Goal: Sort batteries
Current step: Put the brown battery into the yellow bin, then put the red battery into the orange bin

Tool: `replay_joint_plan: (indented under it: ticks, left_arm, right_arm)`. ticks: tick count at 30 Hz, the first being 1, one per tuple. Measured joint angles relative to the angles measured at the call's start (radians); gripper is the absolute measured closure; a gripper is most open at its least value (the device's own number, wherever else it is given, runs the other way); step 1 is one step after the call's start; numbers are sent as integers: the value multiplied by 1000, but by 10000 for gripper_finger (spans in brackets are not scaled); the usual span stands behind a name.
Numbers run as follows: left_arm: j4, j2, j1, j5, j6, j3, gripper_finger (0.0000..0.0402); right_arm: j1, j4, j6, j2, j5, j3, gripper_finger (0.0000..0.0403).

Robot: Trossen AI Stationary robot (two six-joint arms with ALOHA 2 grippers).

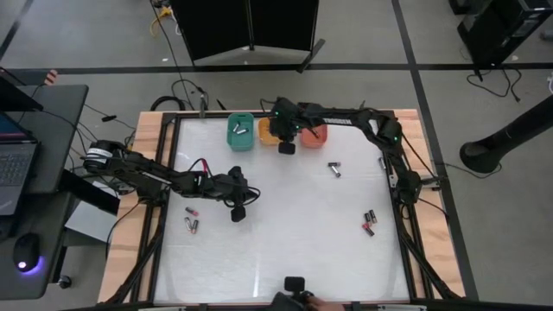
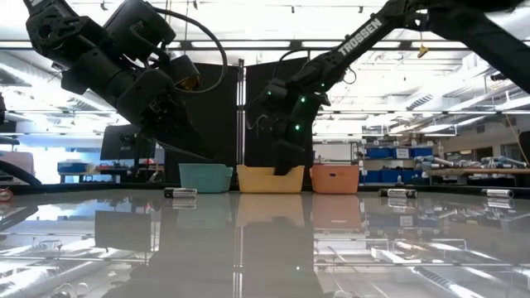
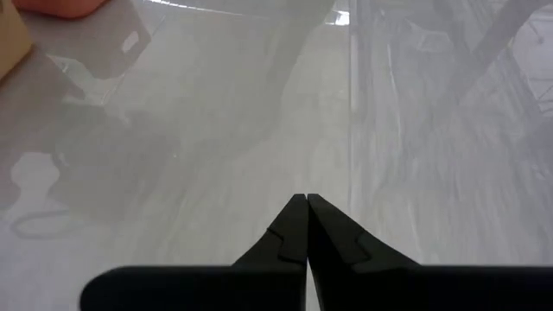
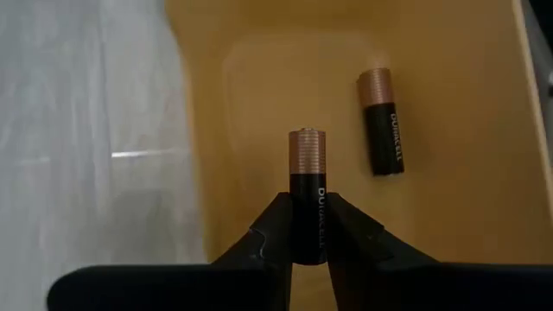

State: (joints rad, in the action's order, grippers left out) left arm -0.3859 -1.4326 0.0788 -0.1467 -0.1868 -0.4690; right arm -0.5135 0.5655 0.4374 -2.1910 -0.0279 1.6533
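Three small trays stand in a row at the table's far edge: green (image 1: 240, 131), yellow-orange (image 1: 268, 130) and red (image 1: 314, 134). My right gripper (image 1: 286, 145) hangs over the yellow-orange tray (image 4: 432, 225), shut on a black battery with a copper end (image 4: 307, 173). A second such battery (image 4: 380, 121) lies flat on that tray's floor. My left gripper (image 1: 238, 212) waits shut and empty over the table's left middle (image 3: 307, 207). Loose batteries lie at the left (image 1: 192, 223), the centre right (image 1: 334, 169) and the right (image 1: 369, 223). My right gripper pinches the battery's black body (image 4: 307, 194) between its two fingers, which come slanting down from above. The battery lies along the fingers, its copper end (image 4: 307, 147) sticking out past their tips. It hangs clear above the yellow-orange tray's floor.
The table's raised frame (image 1: 173, 121) runs around the white top. Cables and a laptop desk sit off the left edge. In the low view the trays (image 2: 269, 178) stand in a row at the back, with batteries (image 2: 180, 193) (image 2: 400, 193) on the glossy top beside them.
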Motion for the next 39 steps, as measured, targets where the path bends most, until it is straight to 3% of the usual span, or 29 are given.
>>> replay_joint_plan:
  ticks: [11, 14, 17, 20, 32, 39]
  left_arm:
    - [19, 0, -1, -2, 29, -13, 391]
    - [122, 0, -15, 8, 57, -62, 391]
    - [279, 0, -34, 17, 101, -126, 392]
    - [419, 0, -48, 21, 156, -183, 392]
    - [1054, 11, -84, 96, 267, -428, 392]
    - [1258, 51, -75, 186, 247, -479, 392]
  right_arm:
    - [26, 71, -25, 82, 36, 0, 259]
    - [45, 138, -17, 147, 31, 0, 275]
    - [56, 134, -16, 220, -37, -41, 329]
    - [62, 43, -19, 282, -83, -167, 389]
    - [218, -541, -270, 622, -87, -810, 389]
    - [398, -689, -400, 763, 71, -1018, 395]
